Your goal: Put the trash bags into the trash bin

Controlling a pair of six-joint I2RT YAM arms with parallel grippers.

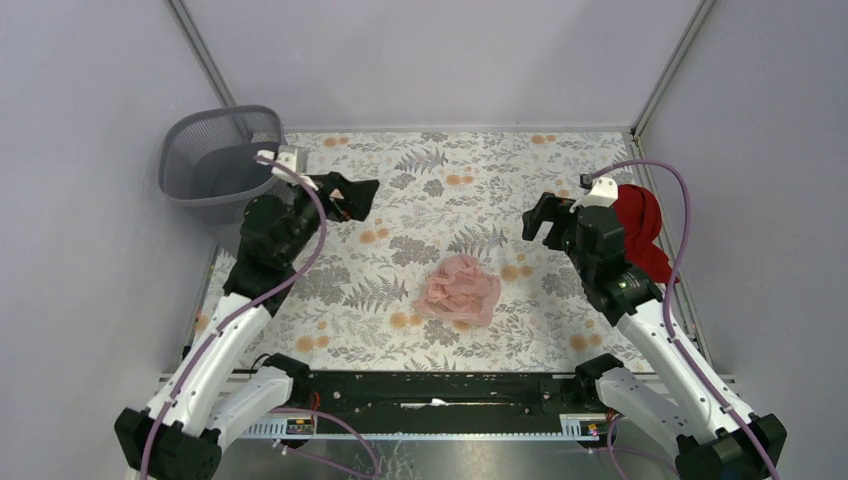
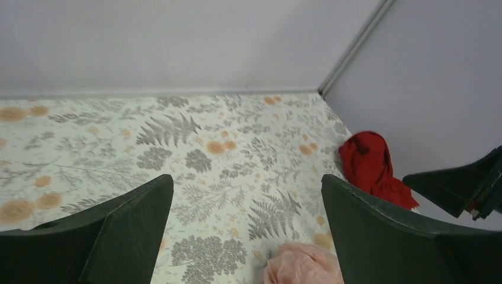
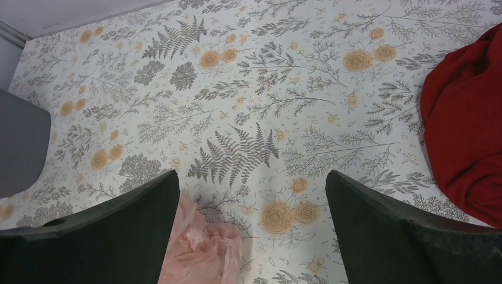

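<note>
1. Two arms hover over the flowered table (image 1: 480, 165) from above. The left gripper (image 1: 358, 198) and right gripper (image 1: 535, 225) both stand with fingers spread, holding nothing. The pale-pink trash bag (image 1: 458, 288) lies crumpled on the table between them, nearer the front edge. The trash bin (image 1: 190, 125) sits at the far left corner, well apart from the bag. A red cloth (image 1: 640, 225) lies behind the right arm.
2. Left wrist: the left gripper (image 2: 246, 178) is wide apart above bare tabletop, with the bag (image 2: 305, 266) low by its right finger.
3. Right wrist: the right gripper (image 3: 251, 174) is spread and empty. The bag (image 3: 198, 245) peeks beside its left finger.
</note>
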